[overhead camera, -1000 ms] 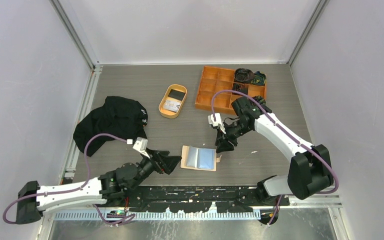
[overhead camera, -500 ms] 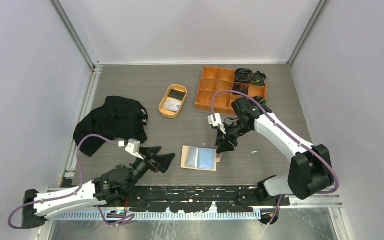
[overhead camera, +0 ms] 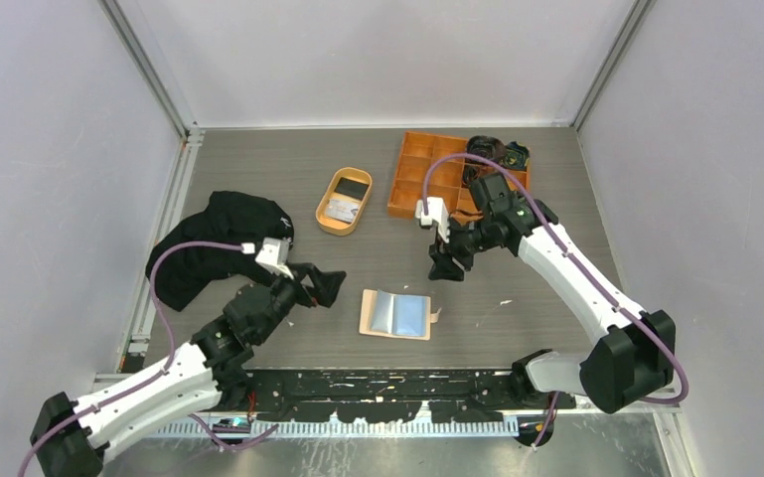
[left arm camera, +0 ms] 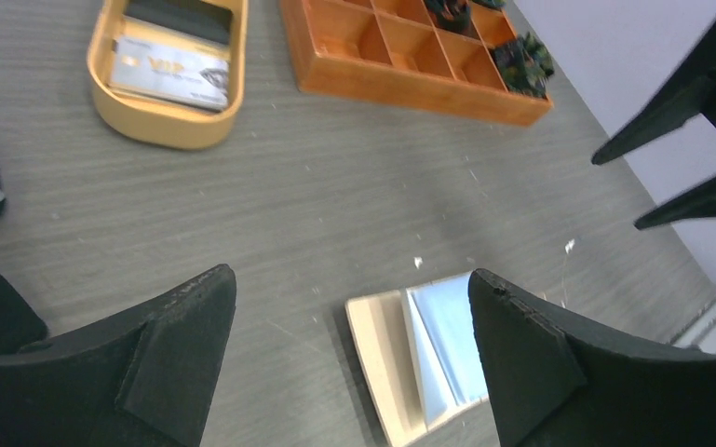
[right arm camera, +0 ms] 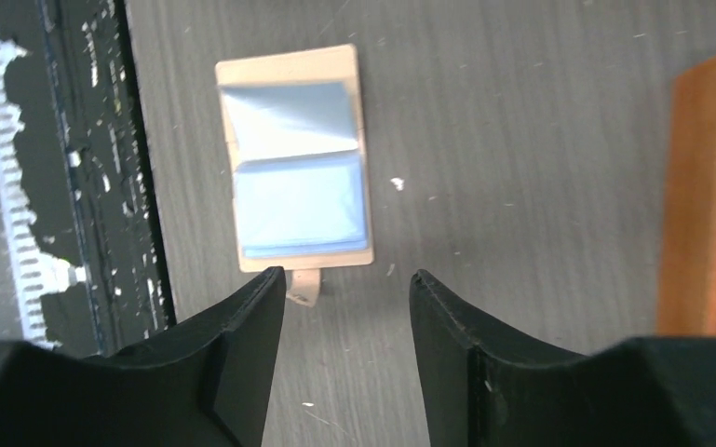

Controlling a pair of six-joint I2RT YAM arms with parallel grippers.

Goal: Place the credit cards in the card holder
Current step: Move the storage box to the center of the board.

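This is looking like a robot lab's test cell. Plain white walls (overhead camera: 378, 60) are closing in a grey wood-grain desk (overhead camera: 258, 169) on three sides, metal rails (overhead camera: 147, 68) are running up the corners, and a left arm (overhead camera: 149, 383) and a right arm (overhead camera: 566, 273) are sitting bolted to a scuffed black plate (overhead camera: 397, 383) at the near edge.

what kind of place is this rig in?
Likely a lab robot cell: plain walls on metal frame posts enclose the table, left arm and right arm are bolted at its near edge, a card holder lies staged.
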